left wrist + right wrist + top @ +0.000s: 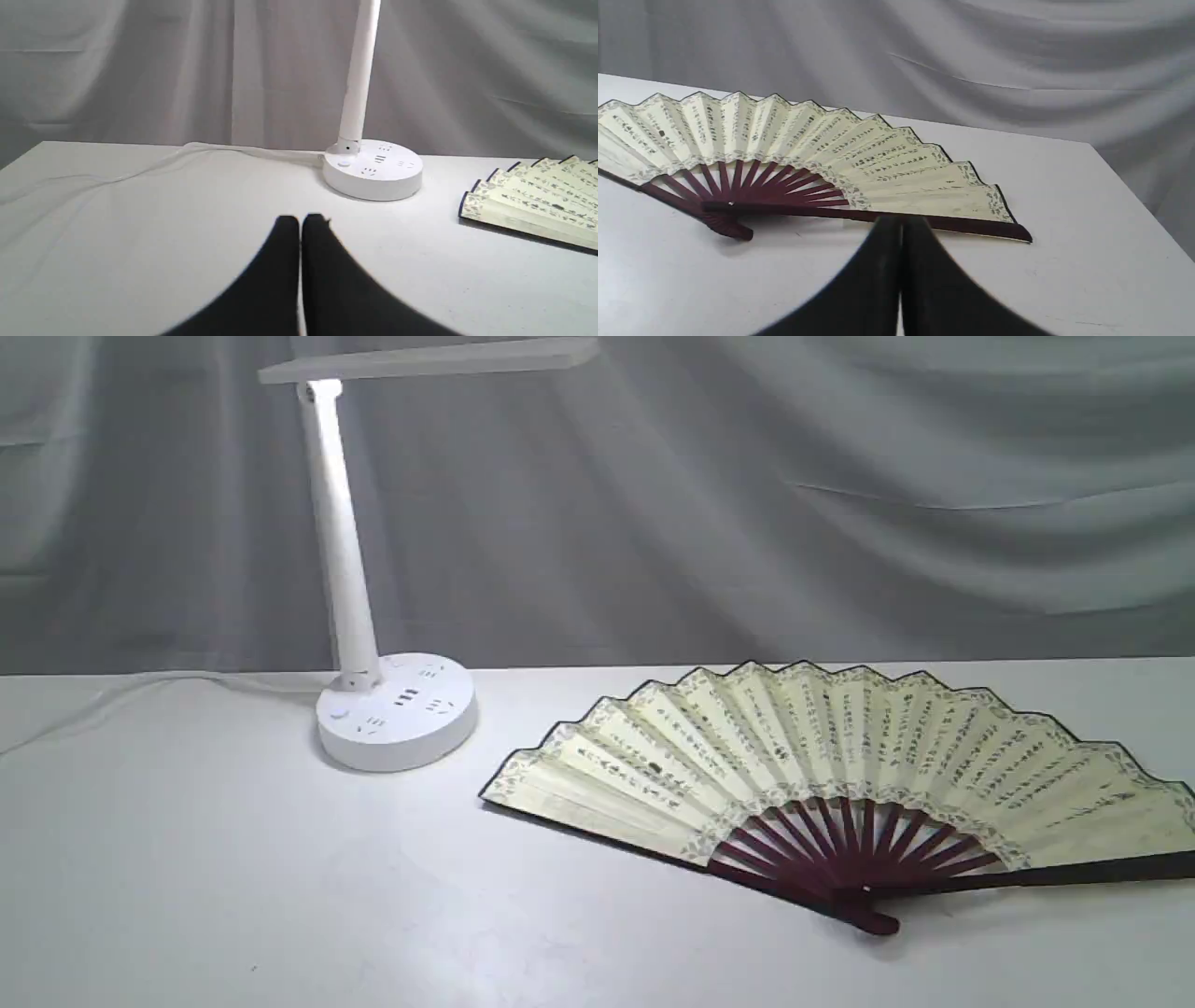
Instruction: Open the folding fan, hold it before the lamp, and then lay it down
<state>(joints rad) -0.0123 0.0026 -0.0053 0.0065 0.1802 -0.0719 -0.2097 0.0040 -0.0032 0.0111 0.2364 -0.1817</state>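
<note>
The folding fan [840, 765] lies spread wide open and flat on the white table [233, 896], right of centre, its cream pleats fanned out and its maroon ribs meeting at the pivot near the front. It also shows in the right wrist view as the fan [794, 149], and its edge as the fan [537, 200]. The lamp [373, 616] stands at the back left, bar head at the top, round base on the table; lamp [369, 163]. My left gripper [300, 220] is shut and holds nothing, short of the lamp base. My right gripper [901, 221] is shut, empty, just before the fan's near guard.
A white cord [140, 695] runs from the lamp base leftwards along the table's back; cord [163, 161]. A grey draped cloth [840, 476] hangs behind the table. The table's right edge [1134, 196] falls away close to the fan's end.
</note>
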